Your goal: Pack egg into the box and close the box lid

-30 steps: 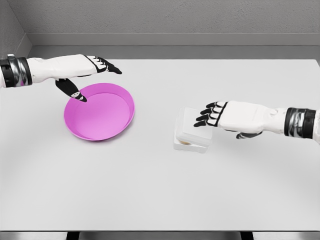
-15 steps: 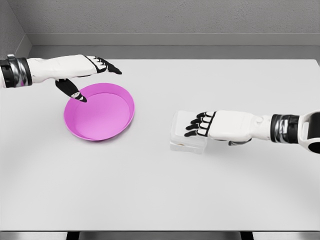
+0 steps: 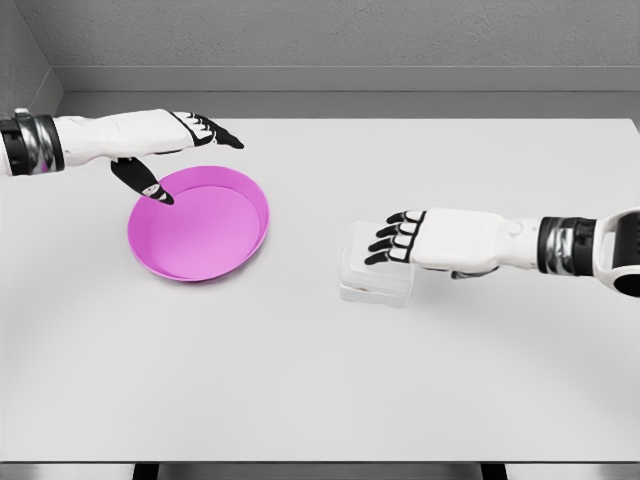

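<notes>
On the pale grey table (image 3: 300, 380), the box (image 3: 375, 281) sits well right of the pink bowl (image 3: 200, 223), directly beneath the right hand (image 3: 425, 238), whose flat, spread fingers grasp nothing, while the left hand (image 3: 165, 135) hovers open at the bowl's far rim.

Right robot hand (image 3: 415, 240) flat above box (image 3: 374, 279)

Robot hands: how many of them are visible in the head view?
2. The left hand hovers open above the pink bowl's far rim; the right hand lies flat over the white box.
</notes>
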Controlling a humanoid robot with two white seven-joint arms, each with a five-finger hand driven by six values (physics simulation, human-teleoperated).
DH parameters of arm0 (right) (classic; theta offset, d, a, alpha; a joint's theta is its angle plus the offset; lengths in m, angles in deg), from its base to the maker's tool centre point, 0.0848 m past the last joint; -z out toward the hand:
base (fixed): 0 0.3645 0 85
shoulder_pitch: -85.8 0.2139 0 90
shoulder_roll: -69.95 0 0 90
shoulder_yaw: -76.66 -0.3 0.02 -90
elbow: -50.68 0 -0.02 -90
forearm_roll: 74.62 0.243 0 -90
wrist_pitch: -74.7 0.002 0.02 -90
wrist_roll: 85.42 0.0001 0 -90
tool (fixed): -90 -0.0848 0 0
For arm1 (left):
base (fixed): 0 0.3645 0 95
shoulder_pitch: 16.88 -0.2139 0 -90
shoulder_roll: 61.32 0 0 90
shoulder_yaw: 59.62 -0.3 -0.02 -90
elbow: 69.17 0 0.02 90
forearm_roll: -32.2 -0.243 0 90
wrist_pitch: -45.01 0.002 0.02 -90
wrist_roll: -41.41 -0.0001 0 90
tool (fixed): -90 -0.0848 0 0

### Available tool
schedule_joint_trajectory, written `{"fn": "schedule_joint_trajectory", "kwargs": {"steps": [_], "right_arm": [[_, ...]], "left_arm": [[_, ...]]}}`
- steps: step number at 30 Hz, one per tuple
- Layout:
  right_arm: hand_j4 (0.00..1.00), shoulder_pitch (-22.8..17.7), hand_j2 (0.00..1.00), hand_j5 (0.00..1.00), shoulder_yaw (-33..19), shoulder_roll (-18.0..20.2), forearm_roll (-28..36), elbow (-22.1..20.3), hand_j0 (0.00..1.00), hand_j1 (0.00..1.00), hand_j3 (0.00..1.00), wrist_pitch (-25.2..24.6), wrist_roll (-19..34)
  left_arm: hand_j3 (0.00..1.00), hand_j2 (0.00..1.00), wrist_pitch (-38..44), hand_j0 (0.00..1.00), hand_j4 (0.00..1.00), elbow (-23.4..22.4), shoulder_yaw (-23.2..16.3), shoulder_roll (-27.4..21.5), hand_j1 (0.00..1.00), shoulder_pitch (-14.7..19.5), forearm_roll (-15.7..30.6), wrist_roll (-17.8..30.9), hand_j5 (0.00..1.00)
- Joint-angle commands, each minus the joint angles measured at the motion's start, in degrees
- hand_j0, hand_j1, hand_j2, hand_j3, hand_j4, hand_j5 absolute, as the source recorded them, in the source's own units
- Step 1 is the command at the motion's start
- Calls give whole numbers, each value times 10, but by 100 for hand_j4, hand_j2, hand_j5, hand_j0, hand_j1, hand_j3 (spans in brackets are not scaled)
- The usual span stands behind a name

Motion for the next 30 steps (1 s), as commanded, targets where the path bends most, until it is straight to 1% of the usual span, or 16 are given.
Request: {"fn": "schedule_joint_trajectory", "kwargs": {"steps": [1, 3, 7, 14, 16, 17, 21, 23, 24, 25, 26, 27, 30], "right_arm": [[100, 0, 100, 100, 3, -9, 2, 0, 100, 100, 100, -1, 0], [100, 4, 100, 100, 17, -16, 0, 0, 100, 100, 100, -1, 0], [100, 4, 100, 100, 27, -20, -24, 6, 100, 100, 100, -1, 0], [100, 2, 100, 100, 38, -19, -40, 9, 100, 100, 100, -1, 0], [100, 4, 100, 100, 34, -21, -38, 9, 100, 100, 100, -1, 0], [100, 4, 100, 100, 27, -23, -30, 9, 100, 100, 100, -1, 0], [100, -3, 100, 100, -64, -17, 24, 10, 100, 100, 100, -1, 0], [100, -11, 100, 100, -120, -16, 69, 18, 100, 100, 100, -1, 0], [100, -20, 100, 100, -151, -15, 89, 35, 100, 100, 100, -1, 0], [100, -28, 100, 100, -174, -16, 118, 71, 100, 100, 100, -1, 0], [100, -29, 100, 100, -182, -16, 138, 114, 100, 100, 100, -1, 0], [100, -31, 100, 100, -181, -16, 138, 121, 100, 100, 100, -1, 0], [100, -33, 100, 100, -180, -16, 138, 121, 100, 100, 100, -1, 0]], "left_arm": [[100, 100, 2, 100, 100, 0, 1, 0, 100, 0, 4, 0, 100], [100, 100, 2, 100, 100, 1, 1, -18, 100, 1, 7, 0, 100], [100, 100, 2, 100, 100, 1, 1, -18, 100, 0, 10, 0, 100], [100, 100, 2, 100, 100, 1, 1, -18, 100, -2, 11, 0, 100], [100, 100, 2, 100, 100, 1, 1, -19, 100, -2, 11, 0, 100], [100, 100, 2, 100, 100, 2, 1, -19, 100, -2, 11, 0, 100], [100, 100, 2, 100, 100, 3, 1, -19, 100, -2, 11, 0, 100], [100, 100, 2, 100, 100, 3, 1, -19, 100, -2, 11, 0, 100], [100, 100, 2, 100, 100, 3, 1, -19, 100, -2, 11, 0, 100], [100, 100, 2, 100, 100, 3, 1, -19, 100, -2, 11, 0, 100], [100, 100, 2, 100, 100, 1, 1, -19, 100, -3, 14, -3, 100], [100, 100, 2, 100, 100, -7, 1, -21, 100, -10, 23, -3, 100], [100, 100, 2, 100, 100, -38, 9, -21, 100, -13, 24, -3, 100]]}}
